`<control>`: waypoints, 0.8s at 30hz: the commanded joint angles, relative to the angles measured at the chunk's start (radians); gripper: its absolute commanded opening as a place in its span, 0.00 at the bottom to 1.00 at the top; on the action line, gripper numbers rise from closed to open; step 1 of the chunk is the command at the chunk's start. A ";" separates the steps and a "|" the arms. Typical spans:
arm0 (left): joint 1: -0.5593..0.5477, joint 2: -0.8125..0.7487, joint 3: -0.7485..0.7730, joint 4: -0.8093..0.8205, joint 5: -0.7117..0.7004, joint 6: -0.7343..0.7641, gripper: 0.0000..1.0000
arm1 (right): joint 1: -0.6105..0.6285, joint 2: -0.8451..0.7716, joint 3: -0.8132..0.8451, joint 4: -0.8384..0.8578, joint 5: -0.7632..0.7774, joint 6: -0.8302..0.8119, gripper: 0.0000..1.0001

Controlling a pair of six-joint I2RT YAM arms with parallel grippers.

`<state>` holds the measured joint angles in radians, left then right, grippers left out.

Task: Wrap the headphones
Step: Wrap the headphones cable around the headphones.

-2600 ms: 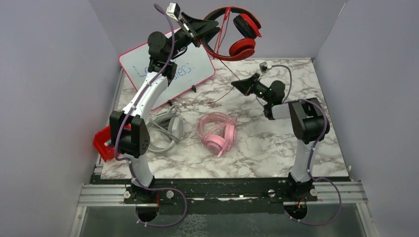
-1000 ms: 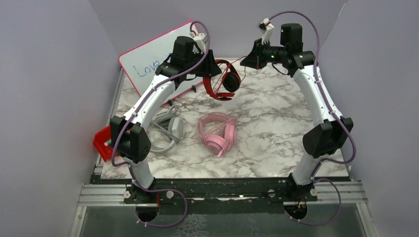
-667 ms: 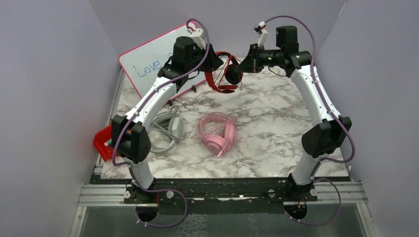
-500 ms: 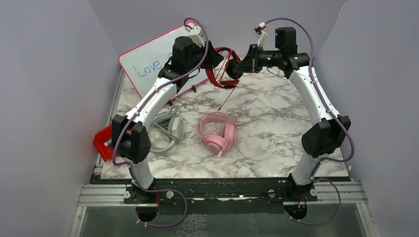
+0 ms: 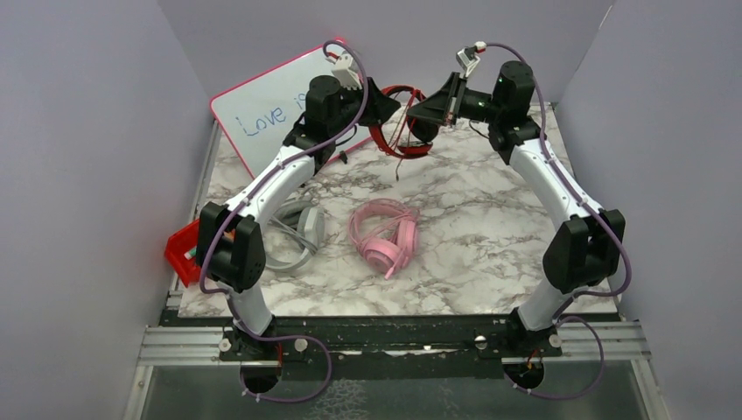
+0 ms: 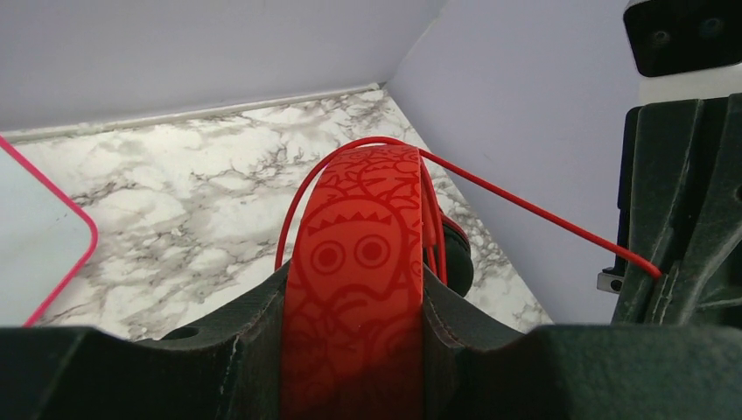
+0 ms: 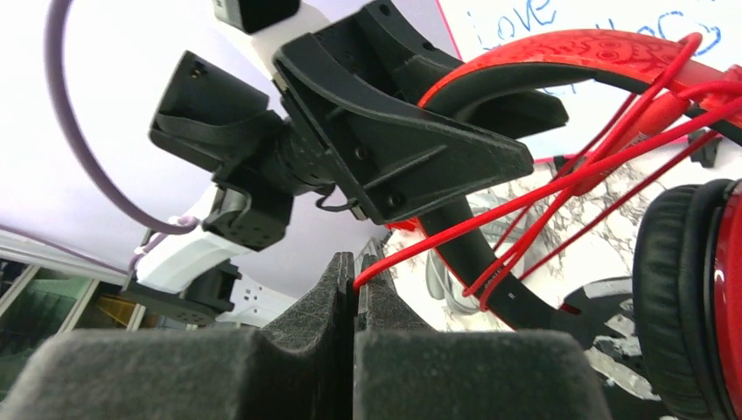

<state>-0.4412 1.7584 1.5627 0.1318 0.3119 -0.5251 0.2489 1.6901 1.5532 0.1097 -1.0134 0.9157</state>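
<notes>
Marble table (image 5: 490,254), walled on three sides. Whiteboard (image 5: 262,114) with a pink rim leans at the far left corner, blue writing on it.

Left arm (image 5: 271,179) reaches up and across the whiteboard. Right arm (image 5: 547,175) reaches to the far middle. The two wrists face each other above the far part of the table.

Left gripper (image 5: 378,103): clamped on the patterned headband of the red headphones (image 5: 395,144), one finger on each flat edge of the band. The left wrist view shows the band (image 6: 354,227) filling the gap between the fingers. The headphones hang off the table, between the two grippers. One black-padded cup (image 7: 691,280) sits close to the right wrist camera.

Right gripper (image 5: 429,109): fingers pressed flat together, pinching the thin red cable (image 7: 490,219). No gap shows between the pads apart from the cable itself. From that pinch the cable runs taut to the headband, where several strands already cross it. From the left wrist the same line (image 6: 525,206) stretches from the band over to the right gripper's fingers. A loose tail of it hangs below the headphones, towards the marble.

Pink headphones (image 5: 385,232): flat on the table near the centre, well apart from both grippers. Grey headphones (image 5: 302,232): flat on the table at left, partly behind the left arm.

Red bin (image 5: 181,254): at the left table edge, mostly hidden by the left arm's elbow.
</notes>
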 commanded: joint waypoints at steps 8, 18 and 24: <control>0.013 -0.012 -0.017 0.113 -0.057 -0.159 0.00 | 0.038 -0.084 0.045 0.096 -0.027 0.024 0.07; 0.036 0.013 0.007 0.162 -0.039 -0.401 0.00 | 0.113 -0.141 -0.012 -0.061 0.108 -0.170 0.15; 0.048 0.061 0.055 0.277 0.060 -0.600 0.00 | 0.154 -0.153 -0.042 -0.134 0.194 -0.274 0.15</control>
<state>-0.4042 1.7878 1.5574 0.2607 0.3161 -0.9417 0.3824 1.5635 1.5352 0.0570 -0.8791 0.7345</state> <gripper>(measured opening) 0.422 0.145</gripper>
